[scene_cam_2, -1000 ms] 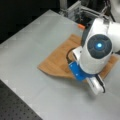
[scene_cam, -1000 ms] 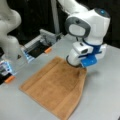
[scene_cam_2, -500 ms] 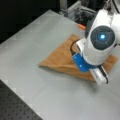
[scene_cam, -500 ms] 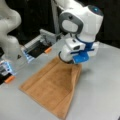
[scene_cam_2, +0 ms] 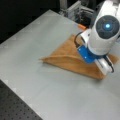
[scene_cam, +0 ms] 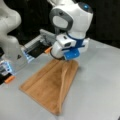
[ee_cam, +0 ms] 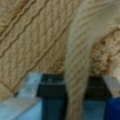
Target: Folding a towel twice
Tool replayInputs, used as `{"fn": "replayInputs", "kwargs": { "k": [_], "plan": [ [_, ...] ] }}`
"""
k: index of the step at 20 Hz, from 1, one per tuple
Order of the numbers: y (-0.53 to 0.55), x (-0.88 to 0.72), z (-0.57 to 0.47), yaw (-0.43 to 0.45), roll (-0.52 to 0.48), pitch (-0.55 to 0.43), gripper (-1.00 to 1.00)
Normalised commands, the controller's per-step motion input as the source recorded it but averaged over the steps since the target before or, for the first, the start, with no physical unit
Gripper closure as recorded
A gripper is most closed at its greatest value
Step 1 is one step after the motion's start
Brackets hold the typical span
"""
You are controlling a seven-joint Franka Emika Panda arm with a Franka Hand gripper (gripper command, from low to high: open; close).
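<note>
Pinching a raised corner fold of the towel (ee_cam: 77, 62), the claw (ee_cam: 75, 100) lifts limp, light cloth off the table (scene_cam_2: 37, 50); edges look best for gripping

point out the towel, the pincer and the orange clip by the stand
towel (scene_cam: 47, 87): a front view, on the flat spread part left of the raised ridge.
pincer (ee_cam: 75, 97): wrist view, on the cloth strip pinched between its dark pads.
orange clip (scene_cam: 9, 79): a front view, far left, on its middle.

Table (scene_cam_2: 37, 47) open left and bottom of frame in a front view; equipment rack (scene_cam: 37, 46) blocks me upper right.
</note>
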Motion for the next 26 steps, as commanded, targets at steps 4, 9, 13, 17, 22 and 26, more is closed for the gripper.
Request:
{"fn": "replayInputs", "kwargs": {
  "k": [4, 9, 13, 17, 22, 26],
  "plan": [
    [-0.07, -0.63, 0.01, -0.004, 0.131, -0.079, 1.0],
    [-0.05, -0.46, -0.11, -0.078, 0.134, -0.107, 1.0],
    [0.01, -0.27, -0.09, -0.157, 0.153, -0.128, 1.0],
    [0.1, -0.21, -0.13, -0.197, 0.199, -0.169, 1.0],
    [0.35, -0.12, -0.2, -0.236, 0.217, -0.196, 1.0],
    [0.57, 0.01, -0.24, -0.28, 0.142, -0.212, 1.0]
  ]
}}
